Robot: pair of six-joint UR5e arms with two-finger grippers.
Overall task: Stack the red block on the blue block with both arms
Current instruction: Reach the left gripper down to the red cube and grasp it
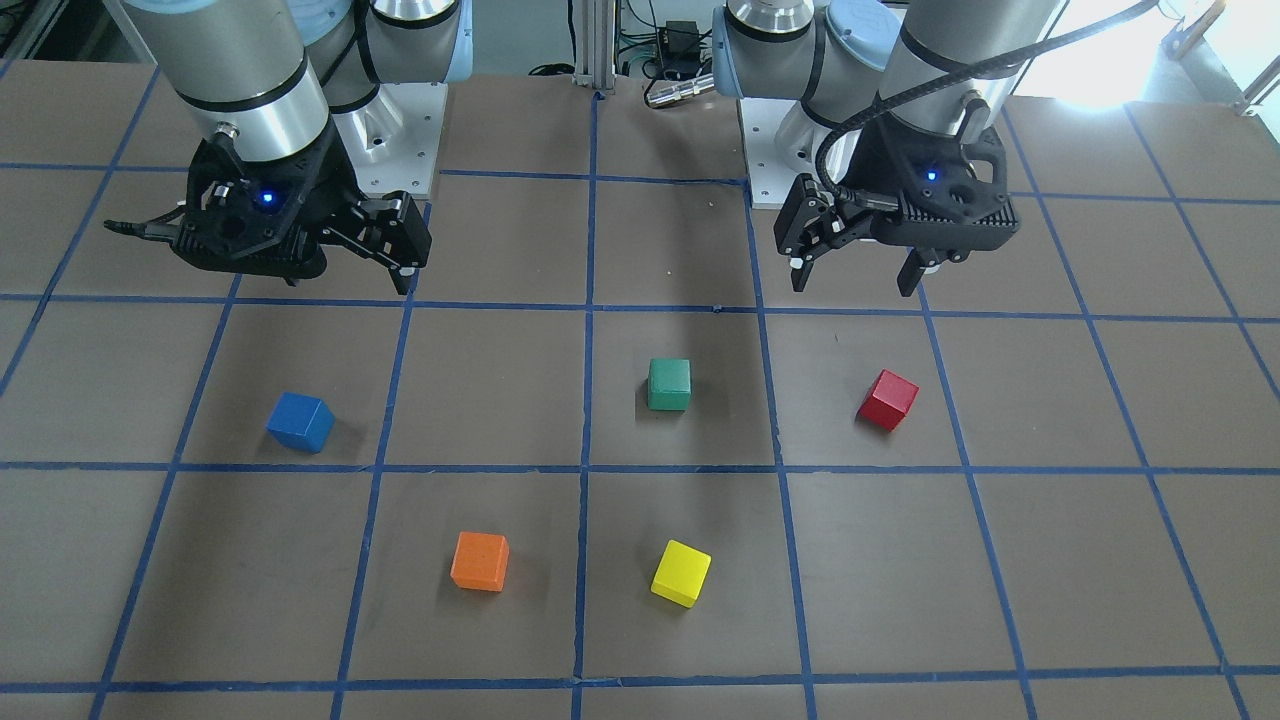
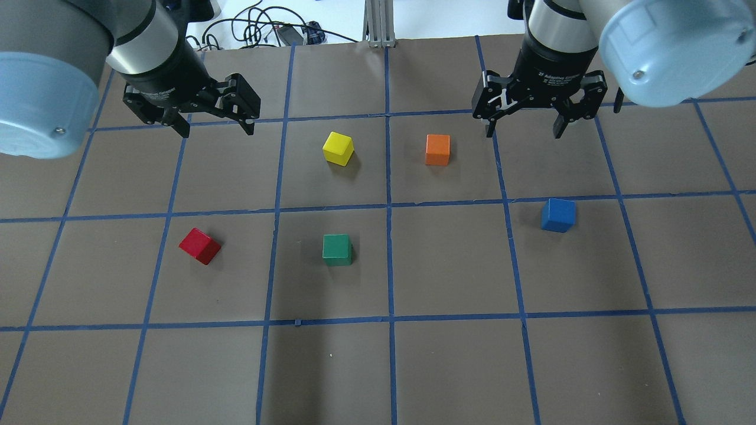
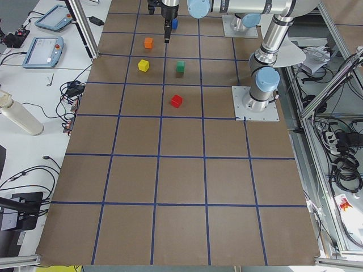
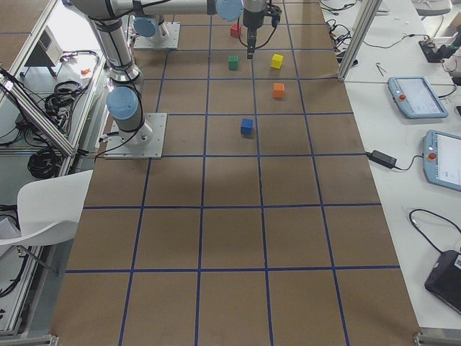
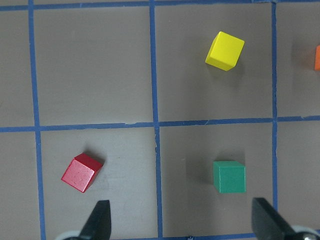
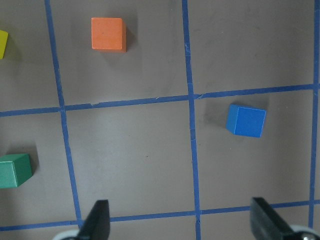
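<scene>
Taped-grid table [image 2: 449,265]: all blocks lie singly, nothing stacked.
Left arm [image 2: 147,41] and right arm [image 2: 558,29] hang above far row, wrists pointing down.
Left gripper [image 2: 217,127]: fingers spread wide, empty. Right gripper [image 2: 522,131]: same, empty.
Red block [image 2: 199,246]: robot's left half, robot-ward of left gripper, skew to grid lines; left arm nearer.
Blue block [image 2: 558,215]: right half, robot-ward of right gripper, well apart from red; green cube [image 2: 337,249] between.
Likely next: left gripper back toward robot, wrist turned to match red faces, then down.

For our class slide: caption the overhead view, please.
Left gripper and right gripper, both open, above the table; red block left, blue block right, unstacked.
</scene>
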